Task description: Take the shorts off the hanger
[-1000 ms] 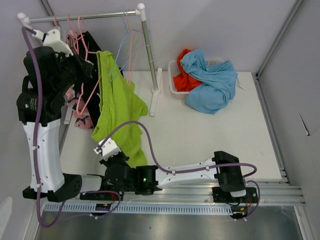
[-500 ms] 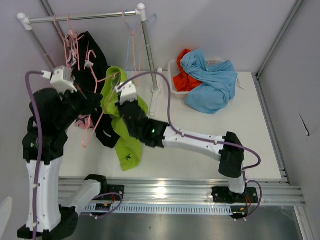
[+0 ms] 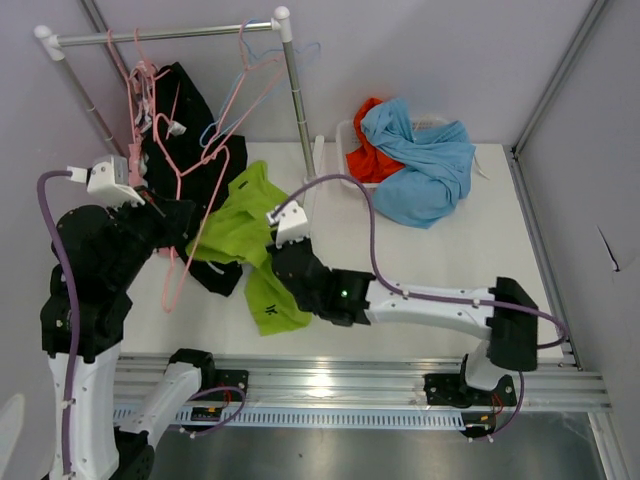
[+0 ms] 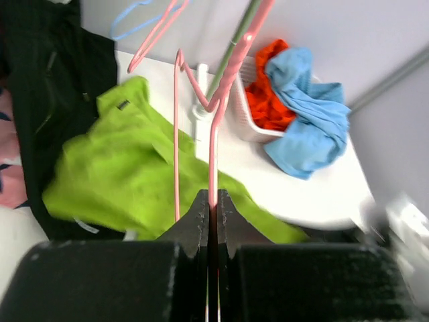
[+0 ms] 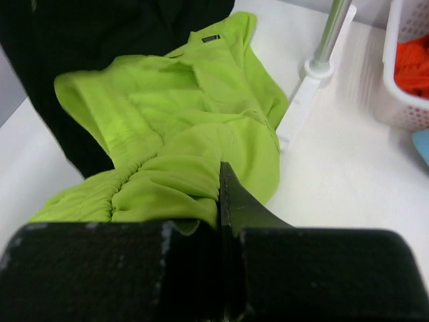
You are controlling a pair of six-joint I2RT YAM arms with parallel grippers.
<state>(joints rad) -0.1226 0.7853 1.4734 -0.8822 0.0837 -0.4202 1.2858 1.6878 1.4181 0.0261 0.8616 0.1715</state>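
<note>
My left gripper (image 3: 178, 222) is shut on the wire of a pink hanger (image 3: 205, 195), seen close in the left wrist view (image 4: 212, 201). My right gripper (image 3: 275, 268) is shut on the lime green shorts (image 3: 238, 215), with a bunched fold of them in its jaws (image 5: 221, 194). The green shorts (image 5: 181, 121) spread over the table below the hanger (image 4: 214, 114). Black shorts (image 3: 180, 110) hang on the rack. Pink shorts with dark-blue shapes (image 4: 8, 174) show at the left edge. Orange shorts (image 3: 368, 150) and light blue shorts (image 3: 430, 165) lie piled in a white basket (image 3: 345, 165).
The rack's rail (image 3: 160, 35), upright post (image 3: 296, 100) and white foot (image 3: 312, 190) stand at the back left. Further pink and blue hangers (image 3: 250, 60) hang from the rail. The basket (image 5: 402, 80) stands right of the post.
My right gripper has moved right and toward the back with the green shorts, drawing them low over the table. My left arm has sunk a little with the pink hanger.
</note>
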